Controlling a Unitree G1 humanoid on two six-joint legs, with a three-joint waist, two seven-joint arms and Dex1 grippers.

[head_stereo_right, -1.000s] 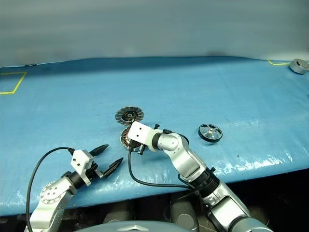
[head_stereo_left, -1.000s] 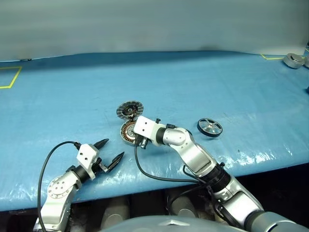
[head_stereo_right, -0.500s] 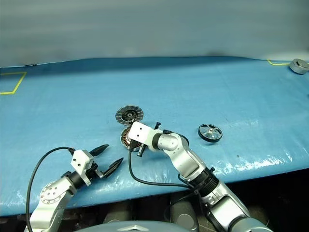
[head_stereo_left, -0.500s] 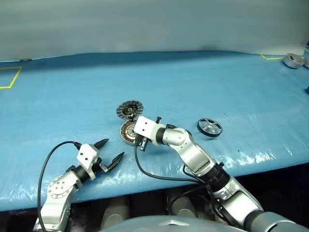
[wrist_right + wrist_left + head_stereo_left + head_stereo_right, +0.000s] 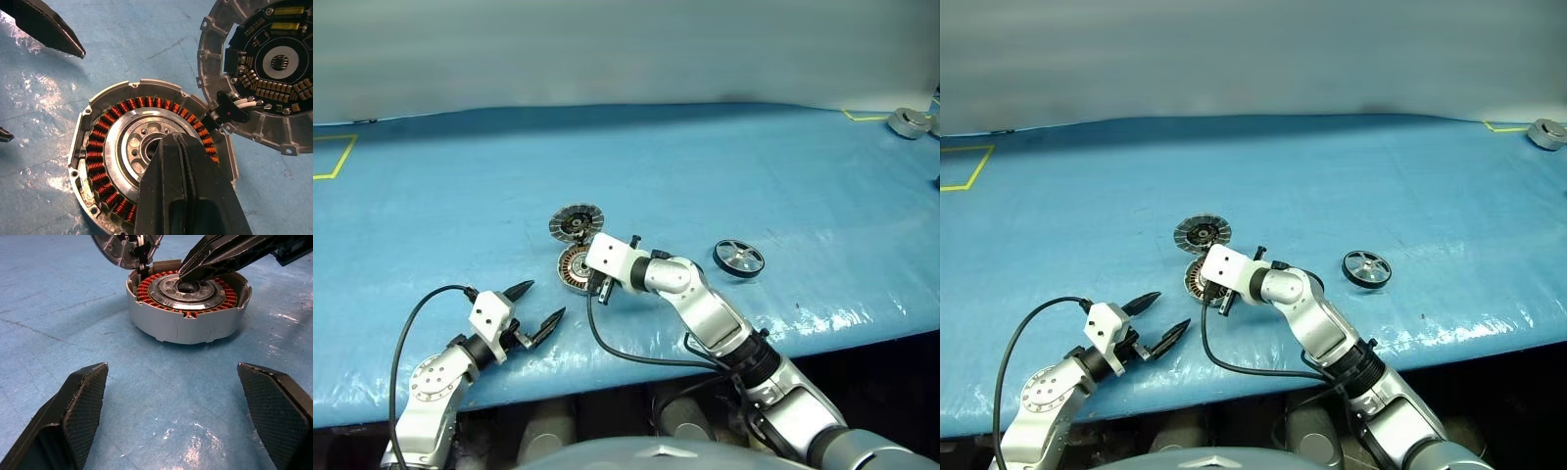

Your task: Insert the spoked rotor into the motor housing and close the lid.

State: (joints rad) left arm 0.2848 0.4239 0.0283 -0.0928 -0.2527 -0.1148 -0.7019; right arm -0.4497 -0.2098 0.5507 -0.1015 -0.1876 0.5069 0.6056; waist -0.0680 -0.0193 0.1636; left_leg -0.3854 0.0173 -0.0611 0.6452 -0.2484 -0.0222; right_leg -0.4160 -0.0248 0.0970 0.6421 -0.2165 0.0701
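With the right end effector (image 5: 188, 161) pressed together at the motor housing (image 5: 576, 266) hub and the left end effector (image 5: 540, 308) spread, next fetch the spoked rotor (image 5: 738, 258), lowering it level over the copper windings (image 5: 105, 147).

Head stereo pair looks forward and down from well above the motor housing (image 5: 574, 265). Both wrist cameras sit close to it — left nearly level, right steeply downward — sharing its copper windings.
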